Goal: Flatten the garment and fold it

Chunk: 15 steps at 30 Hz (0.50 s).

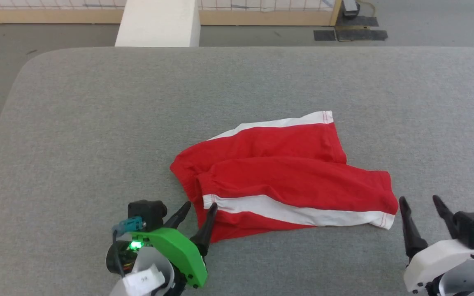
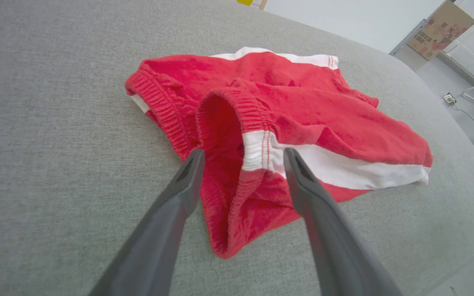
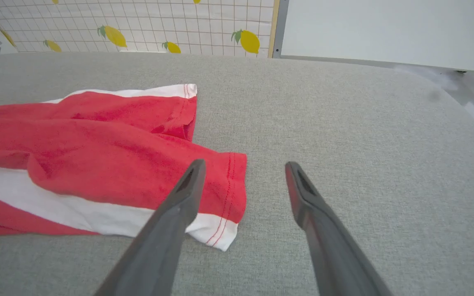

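Observation:
The garment (image 1: 282, 172), red shorts with white side stripes, lies folded over itself and wrinkled in the middle of the grey table (image 1: 97, 123). Its elastic waistband faces my left gripper (image 1: 199, 206), its leg hems my right. My left gripper stands open at the waistband end; in the left wrist view its fingers (image 2: 179, 189) straddle the gaping waistband of the garment (image 2: 303, 119), nothing pinched. My right gripper (image 1: 422, 202) is open just right of the near leg hem. In the right wrist view the garment's hem corner (image 3: 220, 197) lies beside the left finger, apart from it.
The padded table has rounded corners and wide free room around the shorts. Beyond its far edge are a white block (image 1: 159, 22), a wooden-framed barrier (image 1: 261, 16) and dark floor mats (image 1: 350, 33). A cardboard box (image 2: 440, 26) stands off the table.

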Motion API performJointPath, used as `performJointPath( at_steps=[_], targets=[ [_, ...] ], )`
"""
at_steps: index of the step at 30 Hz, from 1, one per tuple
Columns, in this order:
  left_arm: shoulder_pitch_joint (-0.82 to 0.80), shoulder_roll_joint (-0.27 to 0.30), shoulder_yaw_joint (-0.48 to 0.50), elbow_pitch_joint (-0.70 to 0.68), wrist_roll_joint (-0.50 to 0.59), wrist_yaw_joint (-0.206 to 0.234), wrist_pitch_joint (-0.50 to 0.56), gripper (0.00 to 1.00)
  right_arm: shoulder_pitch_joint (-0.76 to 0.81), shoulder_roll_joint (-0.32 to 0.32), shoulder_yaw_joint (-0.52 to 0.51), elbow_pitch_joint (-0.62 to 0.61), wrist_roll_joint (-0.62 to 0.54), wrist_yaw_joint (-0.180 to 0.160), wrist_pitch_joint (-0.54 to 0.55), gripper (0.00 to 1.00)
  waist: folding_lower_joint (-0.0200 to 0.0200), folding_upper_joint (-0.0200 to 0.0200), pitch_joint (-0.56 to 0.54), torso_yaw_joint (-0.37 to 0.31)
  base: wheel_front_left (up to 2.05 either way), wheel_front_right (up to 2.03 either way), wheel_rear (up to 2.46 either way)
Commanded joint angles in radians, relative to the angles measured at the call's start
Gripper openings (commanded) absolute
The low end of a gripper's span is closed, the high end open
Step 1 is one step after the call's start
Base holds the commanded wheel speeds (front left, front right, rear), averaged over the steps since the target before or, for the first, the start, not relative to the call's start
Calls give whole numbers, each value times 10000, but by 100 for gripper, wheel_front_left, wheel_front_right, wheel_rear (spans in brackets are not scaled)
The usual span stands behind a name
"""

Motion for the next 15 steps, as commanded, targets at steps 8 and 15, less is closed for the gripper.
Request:
performJointPath(
  at_steps=[8,15],
  targets=[
    [-612,83,-49,163,-160,324,913,100,-4,19,358,494,349,-15,-168,100,0,0,164,-361,0,0,0],
    [-646,206,-198,72,-194,246,1167,0,-5,19,502,1029,762,-15,286,100,0,0,246,-405,0,0,0]
  ],
)
